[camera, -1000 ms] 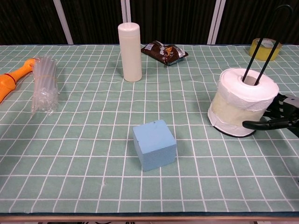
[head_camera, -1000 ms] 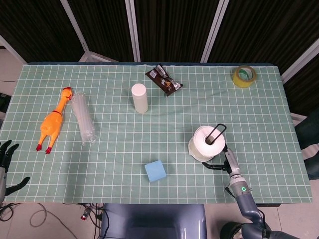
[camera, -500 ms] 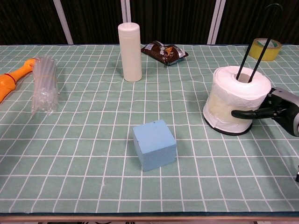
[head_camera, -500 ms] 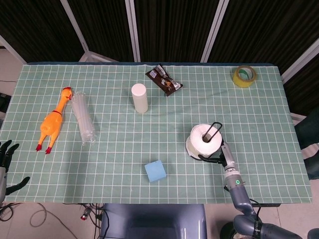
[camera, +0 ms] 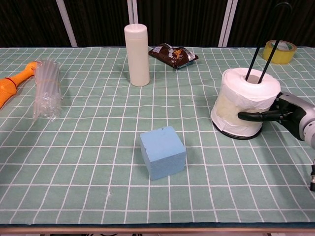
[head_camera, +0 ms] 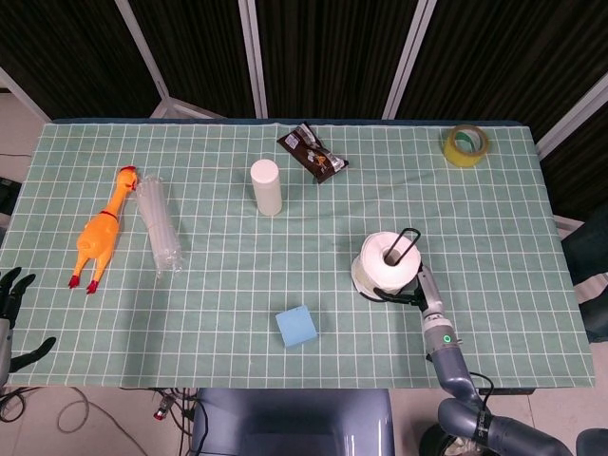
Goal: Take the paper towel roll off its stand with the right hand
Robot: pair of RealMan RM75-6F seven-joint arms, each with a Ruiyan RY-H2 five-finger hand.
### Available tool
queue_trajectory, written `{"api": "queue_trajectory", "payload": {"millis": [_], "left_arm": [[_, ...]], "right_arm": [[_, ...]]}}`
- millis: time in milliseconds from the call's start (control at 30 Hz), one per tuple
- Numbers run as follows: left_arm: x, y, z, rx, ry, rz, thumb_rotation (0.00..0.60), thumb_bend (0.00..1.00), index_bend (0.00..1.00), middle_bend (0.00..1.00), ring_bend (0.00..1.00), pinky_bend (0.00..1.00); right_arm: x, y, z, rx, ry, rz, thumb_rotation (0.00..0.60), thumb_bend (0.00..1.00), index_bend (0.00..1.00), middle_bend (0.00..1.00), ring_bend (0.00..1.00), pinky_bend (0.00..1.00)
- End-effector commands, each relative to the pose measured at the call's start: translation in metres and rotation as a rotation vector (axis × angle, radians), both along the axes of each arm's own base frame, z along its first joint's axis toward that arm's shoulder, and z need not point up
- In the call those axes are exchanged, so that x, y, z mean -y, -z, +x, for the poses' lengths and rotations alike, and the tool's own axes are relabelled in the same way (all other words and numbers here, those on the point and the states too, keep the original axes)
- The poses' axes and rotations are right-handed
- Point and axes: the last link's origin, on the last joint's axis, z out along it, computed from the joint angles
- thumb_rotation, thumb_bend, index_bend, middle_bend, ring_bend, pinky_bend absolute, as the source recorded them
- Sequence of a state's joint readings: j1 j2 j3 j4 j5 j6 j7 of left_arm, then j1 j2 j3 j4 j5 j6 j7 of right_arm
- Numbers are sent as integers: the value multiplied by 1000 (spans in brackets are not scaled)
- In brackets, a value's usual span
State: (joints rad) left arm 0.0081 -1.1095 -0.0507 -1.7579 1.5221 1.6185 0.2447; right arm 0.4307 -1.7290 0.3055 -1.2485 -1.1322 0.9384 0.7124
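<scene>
Head view: roll on its stand, right of centre; right hand against its lower right side. Left hand at lower left edge, fingers spread, empty.

Chest view: right hand at right, fingers on the roll, seemingly not closed around it.

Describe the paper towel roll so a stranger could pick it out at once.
On the green gridded table, look toward the near right side, where the right hand reaches in. The paper towel roll stands there on its stand: the only white roll with a black wire loop rising from its core, unlike the plain white bottle.
</scene>
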Motion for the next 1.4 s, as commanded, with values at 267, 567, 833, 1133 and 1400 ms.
{"api": "queue_trajectory", "payload": {"millis": [267, 567, 833, 1133, 1400], "left_arm": [[0, 0, 0, -2, 0, -2, 600, 48, 141, 43, 0, 0], [0, 0, 0, -1, 0, -2, 600, 48, 141, 43, 0, 0], [0, 2, 0, -4, -5, -8, 600, 48, 141, 43, 0, 0], [0, 3, 0, -3, -5, -9, 600, 48, 141, 43, 0, 0], [1, 3, 1, -2, -3, -8, 600, 48, 141, 43, 0, 0]], "right_arm": [[2, -12, 7, 17, -20, -42, 600, 0, 140, 142, 0, 0], [2, -21, 12, 33, -25, -61, 600, 0, 218, 181, 0, 0], [11, -52, 31, 82, -79, -132, 600, 0, 217, 180, 0, 0], [21, -117, 53, 85, -159, -238, 600, 0, 218, 180, 0, 0], [31, -169, 78, 39, -221, -223, 600, 0, 218, 179, 0, 0]]}}
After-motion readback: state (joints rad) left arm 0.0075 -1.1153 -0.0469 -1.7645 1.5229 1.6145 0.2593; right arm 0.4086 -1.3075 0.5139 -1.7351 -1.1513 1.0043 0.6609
